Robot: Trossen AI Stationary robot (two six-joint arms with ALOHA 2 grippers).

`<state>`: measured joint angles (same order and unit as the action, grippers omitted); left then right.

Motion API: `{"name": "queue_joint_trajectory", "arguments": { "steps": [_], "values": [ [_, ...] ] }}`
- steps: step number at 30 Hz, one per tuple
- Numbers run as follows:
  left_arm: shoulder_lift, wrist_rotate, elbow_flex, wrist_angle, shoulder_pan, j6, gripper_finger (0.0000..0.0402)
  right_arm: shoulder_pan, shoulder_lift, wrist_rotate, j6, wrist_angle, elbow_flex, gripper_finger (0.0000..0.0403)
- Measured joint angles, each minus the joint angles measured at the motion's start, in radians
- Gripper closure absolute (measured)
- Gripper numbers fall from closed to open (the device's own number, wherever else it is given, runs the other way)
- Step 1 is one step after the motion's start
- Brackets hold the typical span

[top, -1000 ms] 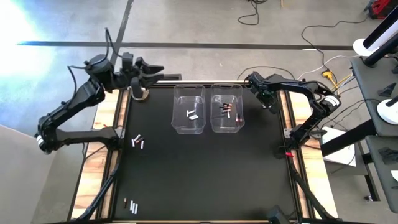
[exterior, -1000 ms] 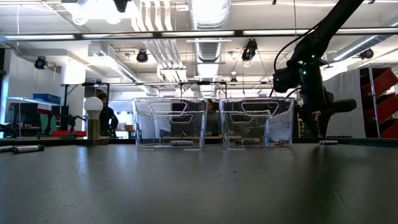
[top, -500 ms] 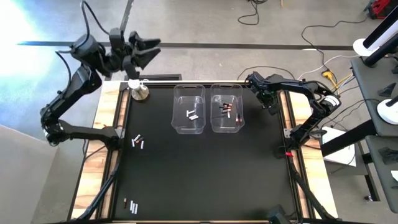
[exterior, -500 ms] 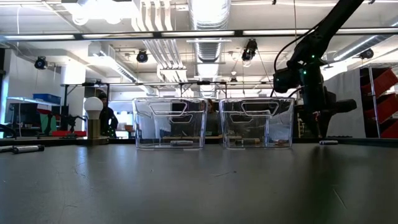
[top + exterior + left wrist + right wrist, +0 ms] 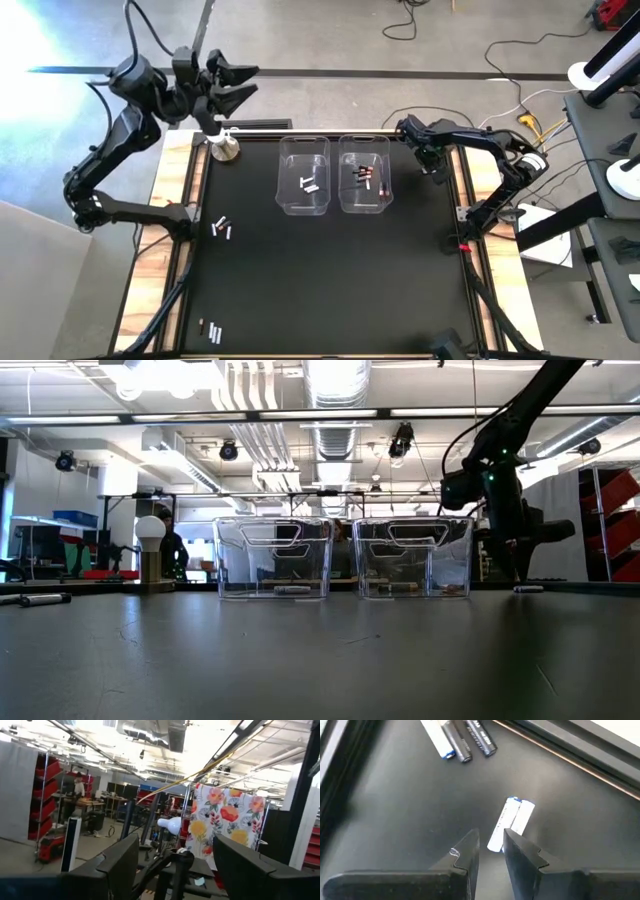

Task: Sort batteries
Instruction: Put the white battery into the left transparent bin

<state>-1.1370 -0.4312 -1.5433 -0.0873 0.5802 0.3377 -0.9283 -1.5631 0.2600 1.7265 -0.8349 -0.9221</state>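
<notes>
Lifted away, my left gripper (image 5: 232, 82) is gaping; my right gripper (image 5: 490, 851), barely parted, is nearing white batteries (image 5: 511, 822); descent comes next.

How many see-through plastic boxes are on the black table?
2. The left clear plastic bin stands at the far middle of the black table, holding silvery-white batteries. The right clear plastic bin stands right beside it, holding dark batteries. None look hidden.

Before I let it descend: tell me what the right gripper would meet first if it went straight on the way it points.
Probably the pair of white batteries lying side by side on the black mat, just beyond the right gripper. Its fingers stand slightly apart. Depth is hard to judge.
</notes>
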Motion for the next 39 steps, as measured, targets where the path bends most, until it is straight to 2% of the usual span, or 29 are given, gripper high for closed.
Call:
{"name": "queue_joint_trajectory", "arguments": {
  "steps": [10, 19, 27, 39],
  "values": [
    [0.0, 0.003, 0.001, -0.008, -0.004, -0.023, 0.017, 0.0, 0.0, -0.003, 0.062, 0.014, 0.054, 0.0329],
    [-0.001, 0.003, 0.003, -0.012, -0.004, -0.046, 0.017, -0.001, 0.0, -0.008, 0.057, 0.059, 0.057, 0.0319],
    [0.0, 0.003, 0.008, -0.013, -0.004, -0.046, 0.017, -0.001, 0.0, -0.02, 0.054, 0.058, 0.057, 0.0329],
    [-0.001, 0.003, 0.01, -0.013, -0.004, -0.046, 0.017, 0.001, 0.035, -0.039, 0.035, 0.033, 0.055, 0.0309]
  ]
}}
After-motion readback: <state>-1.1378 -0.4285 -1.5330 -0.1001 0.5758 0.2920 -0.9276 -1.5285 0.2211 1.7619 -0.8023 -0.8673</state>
